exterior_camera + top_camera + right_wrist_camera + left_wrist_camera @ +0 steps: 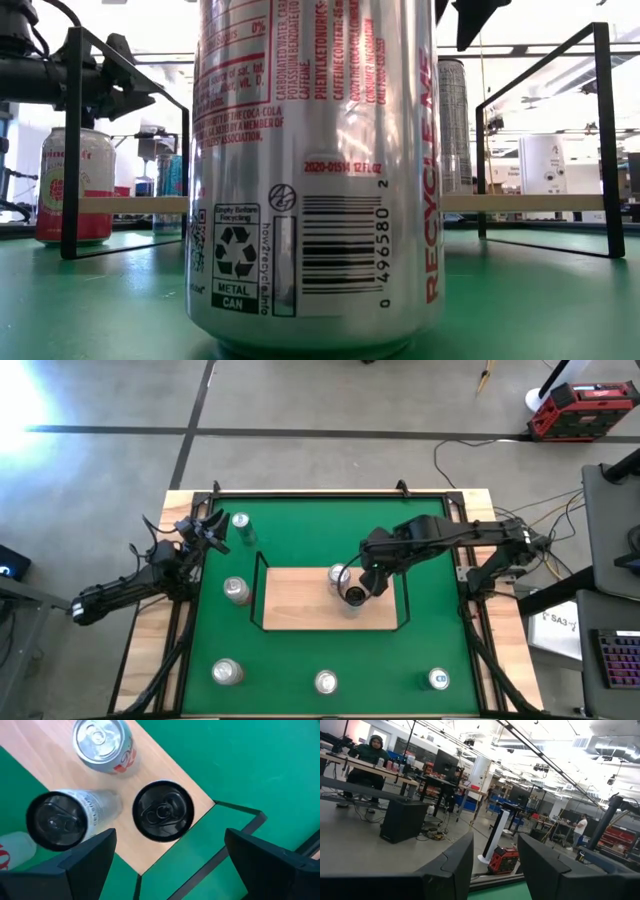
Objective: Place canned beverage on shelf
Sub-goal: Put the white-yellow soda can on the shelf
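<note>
I judge placement not done: right gripper (362,588) hangs jaws-open above the shelf's (300,610) black-topped can (163,810); next, lower and close on it.

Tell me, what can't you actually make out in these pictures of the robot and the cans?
- Low view: a silver can right at the lens blocks the middle of the shelf and the cans there.
- High view: the right gripper overlaps the cans on the shelf; their count is unclear.
- Left wrist view: only the left gripper and the room show, none of the cans on the shelf.
- High view: can labels are too small to read.
</note>
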